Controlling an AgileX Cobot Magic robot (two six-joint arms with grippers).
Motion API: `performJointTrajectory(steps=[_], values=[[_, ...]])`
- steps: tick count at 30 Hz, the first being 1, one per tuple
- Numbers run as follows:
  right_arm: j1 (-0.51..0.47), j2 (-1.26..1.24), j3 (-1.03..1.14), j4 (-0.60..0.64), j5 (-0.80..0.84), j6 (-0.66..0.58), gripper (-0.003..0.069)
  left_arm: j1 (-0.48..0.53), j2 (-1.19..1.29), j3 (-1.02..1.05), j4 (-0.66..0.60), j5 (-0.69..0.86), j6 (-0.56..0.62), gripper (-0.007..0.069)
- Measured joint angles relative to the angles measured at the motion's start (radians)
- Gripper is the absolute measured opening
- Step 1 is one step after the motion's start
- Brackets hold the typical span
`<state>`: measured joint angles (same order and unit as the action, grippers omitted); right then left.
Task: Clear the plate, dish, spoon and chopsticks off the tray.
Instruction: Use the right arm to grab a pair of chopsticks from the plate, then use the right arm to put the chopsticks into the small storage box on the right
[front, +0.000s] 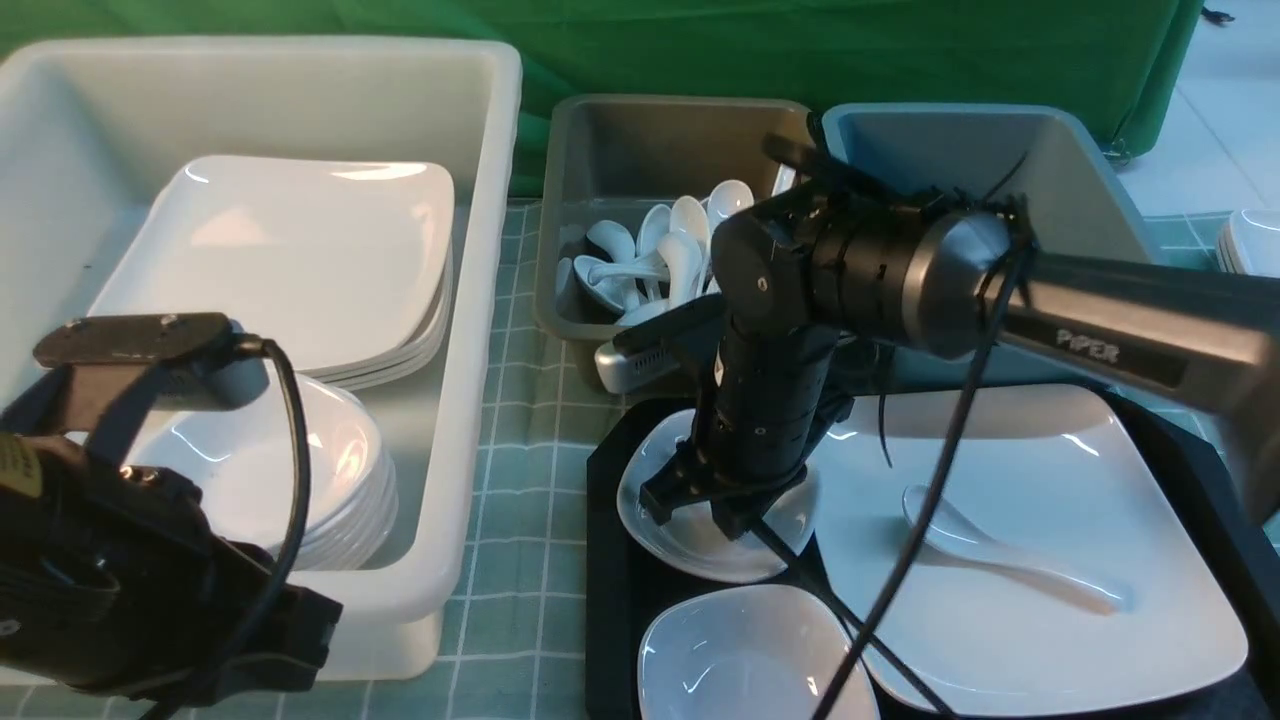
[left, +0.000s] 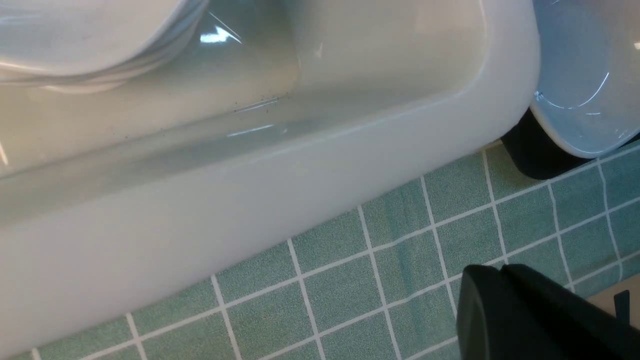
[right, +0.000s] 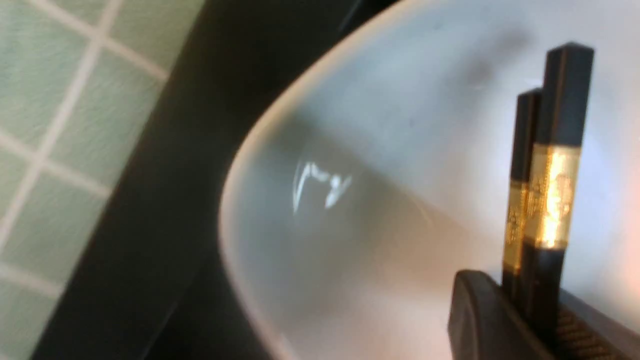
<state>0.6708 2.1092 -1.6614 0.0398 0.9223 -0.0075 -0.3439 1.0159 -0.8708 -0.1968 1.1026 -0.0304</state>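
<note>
Front view
Surface: a green checked cloth (front: 520, 420) covers the table; a green backdrop (front: 800, 50) hangs behind it.
Right arm: it reaches in from the right, with its wrist bent down over the tray (front: 610, 600).
Right gripper (front: 715, 505): it is low over the far dish (front: 650, 500), with its jaws narrow.
Chopsticks (front: 800, 570): they slant from the gripper toward the near right, between the far dish and the plate (front: 1020, 470).
Left arm (front: 130, 580): it sits at the near left, in front of the white tub (front: 480, 300); its jaws are hidden here.
Tray: near right, it carries the far dish, the near dish (front: 750, 650) and the plate.
Spoon (front: 1000, 560): it lies on the plate.
White tub: on the left, it holds a plate stack (front: 290, 250) at the far end and a dish stack (front: 340, 470) nearer.
Grey tub (front: 580, 200): far centre, it holds loose spoons (front: 660, 250).
Blue tub (front: 1080, 180): it is to the right of the grey tub, and its inside is mostly hidden by the arm.

Left wrist view
Surface: checked cloth (left: 350, 260) lies beside the white tub's wall (left: 350, 165).
Left gripper (left: 505, 300): its fingers are pressed together, holding nothing, above the cloth.
Containers: the dish stack (left: 75, 40) is inside the tub. Past the tub's corner, the near dish (left: 585, 90) sits on the tray (left: 535, 160).

Right wrist view
Surface: cloth (right: 50, 125), then the tray rim (right: 165, 175).
Right gripper (right: 530, 320): it is clamped on the chopsticks (right: 550, 200).
Chopsticks: the gold-banded thick ends stick out past the jaws, over the far dish (right: 375, 175).
</note>
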Motion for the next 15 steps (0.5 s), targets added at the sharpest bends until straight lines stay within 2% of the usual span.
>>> performJointTrajectory(steps=[10,12,15], values=[[0.014,-0.151,-0.01,0.055,0.162,-0.084,0.007,-0.001,0.0,0.0,-0.015,-0.001,-0.002,0.0],[-0.009,-0.163,-0.037,0.075,0.204,-0.108,0.007,-0.001,0.0,0.0,-0.019,-0.001,-0.002,0.0],[-0.096,-0.165,-0.133,0.138,0.205,-0.141,0.007,-0.001,0.0,0.0,-0.038,-0.009,-0.002,0.0]])
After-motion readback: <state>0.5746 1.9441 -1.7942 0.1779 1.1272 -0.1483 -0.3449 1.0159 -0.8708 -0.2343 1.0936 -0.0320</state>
